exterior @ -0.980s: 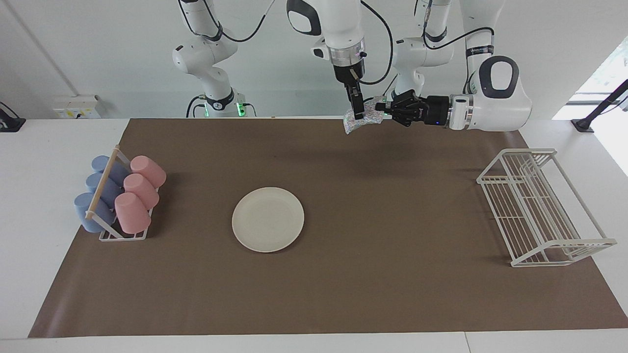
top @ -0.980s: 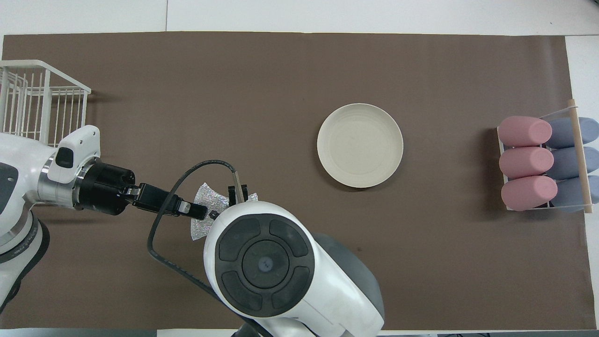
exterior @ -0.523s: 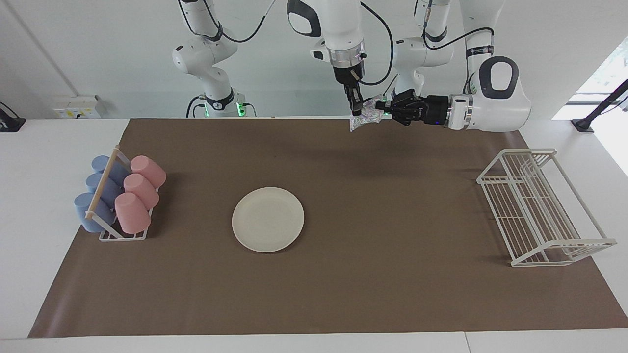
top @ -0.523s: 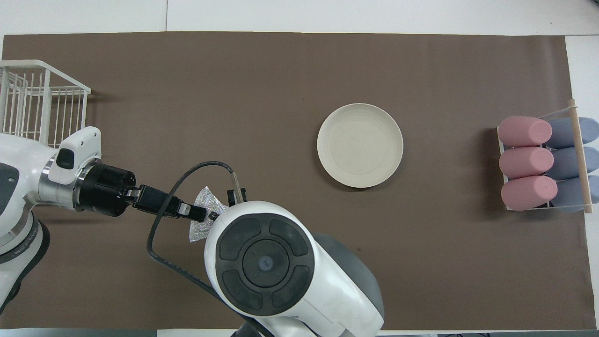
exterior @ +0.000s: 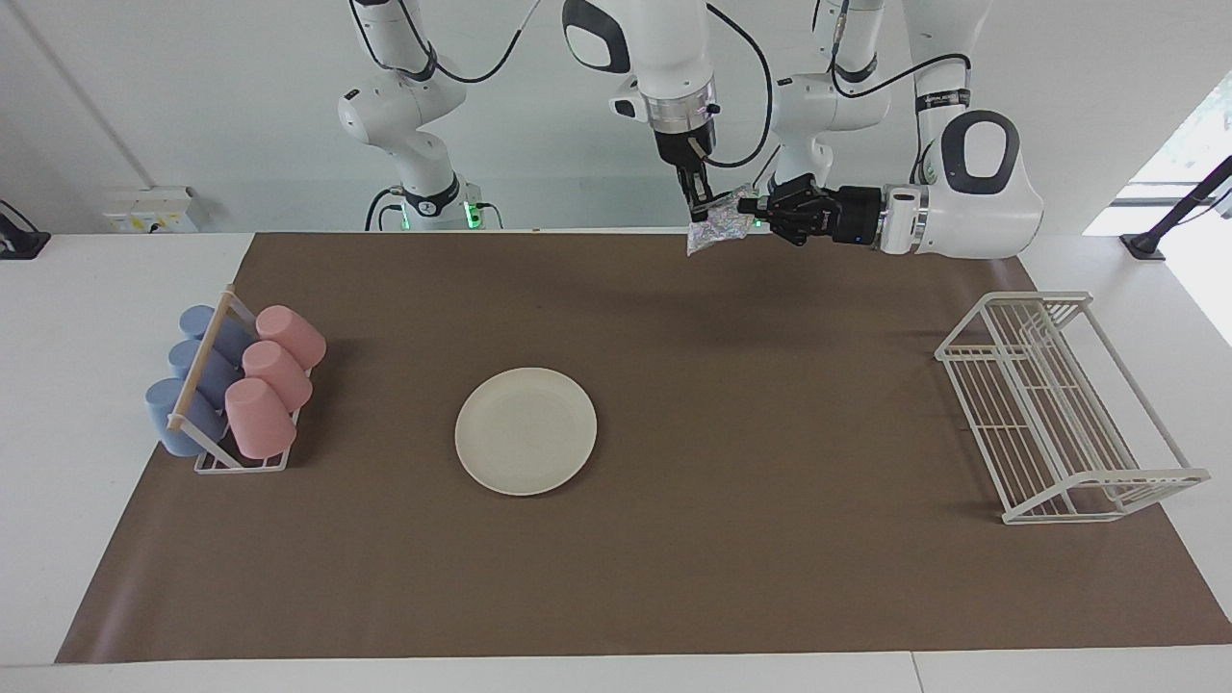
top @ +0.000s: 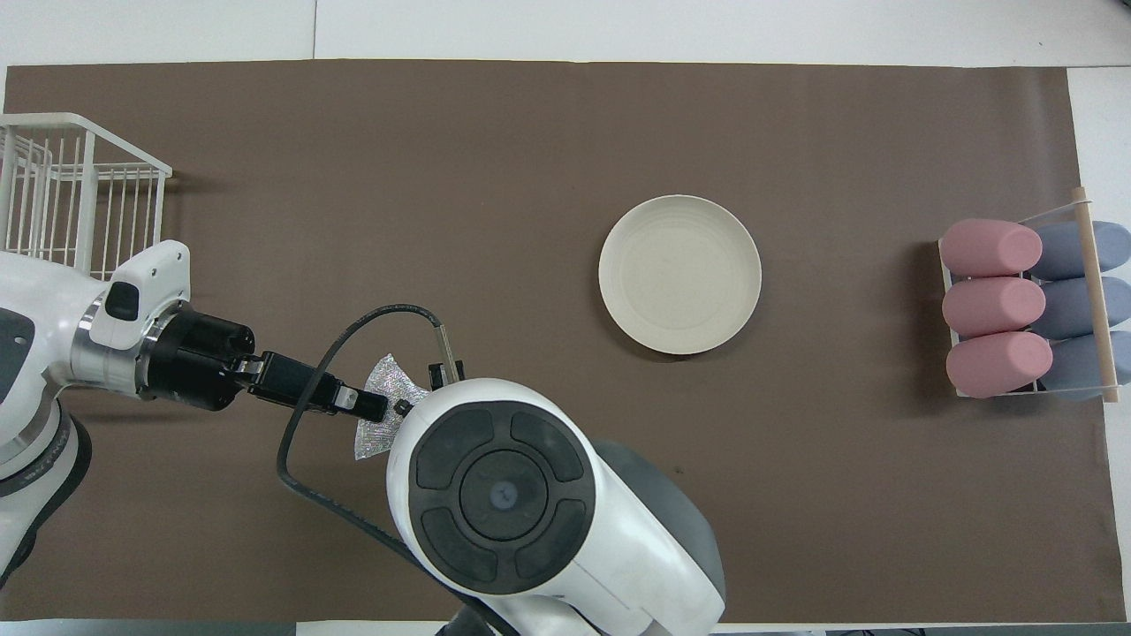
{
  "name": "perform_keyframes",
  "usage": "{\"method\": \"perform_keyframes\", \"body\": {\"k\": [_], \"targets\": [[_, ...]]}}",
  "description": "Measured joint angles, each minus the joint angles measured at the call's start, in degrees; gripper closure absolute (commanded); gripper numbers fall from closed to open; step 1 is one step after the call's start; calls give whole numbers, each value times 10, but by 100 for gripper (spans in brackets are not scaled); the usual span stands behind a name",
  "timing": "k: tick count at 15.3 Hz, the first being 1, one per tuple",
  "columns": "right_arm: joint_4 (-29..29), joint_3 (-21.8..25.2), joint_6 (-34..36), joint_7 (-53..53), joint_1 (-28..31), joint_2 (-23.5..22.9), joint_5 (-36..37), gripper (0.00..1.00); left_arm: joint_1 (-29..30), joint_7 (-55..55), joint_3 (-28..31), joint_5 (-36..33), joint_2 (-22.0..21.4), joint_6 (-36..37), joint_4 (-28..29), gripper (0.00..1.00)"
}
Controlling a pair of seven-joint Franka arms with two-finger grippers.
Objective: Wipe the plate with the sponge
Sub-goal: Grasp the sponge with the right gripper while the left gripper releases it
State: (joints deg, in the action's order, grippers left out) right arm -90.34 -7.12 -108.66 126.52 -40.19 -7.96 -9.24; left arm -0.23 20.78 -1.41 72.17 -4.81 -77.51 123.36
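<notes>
The jaws of the right gripper [exterior: 701, 200], which points straight down, are pinched on the upper edge of the sponge [exterior: 714, 229]. The left gripper [exterior: 746, 204] reaches in level from the side and meets the same upper edge. Whether it also grips the sponge I cannot tell. The sponge hangs crumpled between the 2 grippers, in the air over the brown mat [exterior: 770, 539], well in from the edge that lies nearest to the robots.

Sweeping across the facing view: at the right arm's end of the table a small holder [exterior: 241, 464] carries 6 cups [exterior: 274, 375] on their sides, 3 pink and 3 blue. Next comes the plate [exterior: 526, 431], flat on the mat, bare and untouched, well apart from the cups and from the sponge. Then come the grippers with the sponge, and last the white wire rack [exterior: 1059, 414] at the left arm's end.

As I judge it, the task is at an early stage. The sponge is off the table and looks to be passing from one gripper to the other. No wiping has begun, so carrying the sponge to the plate and rubbing its face are both left to do.

There is plenty of room. The mat between the sponge and the plate is open, and bare mat surrounds the plate's rim. The cups and the wire rack stand far enough off that a sweep across the plate should not meet them. The tight spot is the 2 grippers crowded at the sponge.
</notes>
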Motion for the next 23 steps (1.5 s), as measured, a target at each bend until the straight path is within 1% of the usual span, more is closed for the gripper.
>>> {"method": "perform_keyframes", "body": {"k": [3,6,11,12,13,14,16,19,21,23], "targets": [[0,0,1,-18,0,0,-1,100,1,0,1,-3,0,2,0,100],[2,3,14,-63,2,2,-1,100,1,1,0,-6,0,4,0,100],[14,3,55,-181,41,16,-15,100,-3,2,-13,-5,0,1,1,100],[14,2,60,-192,47,18,-18,100,-4,2,-15,-4,0,-2,1,68],[15,1,63,-205,52,20,-20,100,-6,2,-18,-10,0,-7,-4,1],[15,1,79,-218,58,22,-15,100,-9,-6,-18,-34,-2,-10,-17,0],[13,5,119,-256,87,31,-9,100,-9,-72,-13,-80,-15,-18,-45,0],[13,9,131,-283,112,39,-9,100,-9,-119,-12,-93,-35,-28,-55,0],[9,8,131,-301,113,41,-8,100,-9,-125,-11,-97,-36,-31,-55,0],[-5,9,121,-338,129,43,-4,100,-8,-127,-9,-101,-36,-35,-54,0]]}}
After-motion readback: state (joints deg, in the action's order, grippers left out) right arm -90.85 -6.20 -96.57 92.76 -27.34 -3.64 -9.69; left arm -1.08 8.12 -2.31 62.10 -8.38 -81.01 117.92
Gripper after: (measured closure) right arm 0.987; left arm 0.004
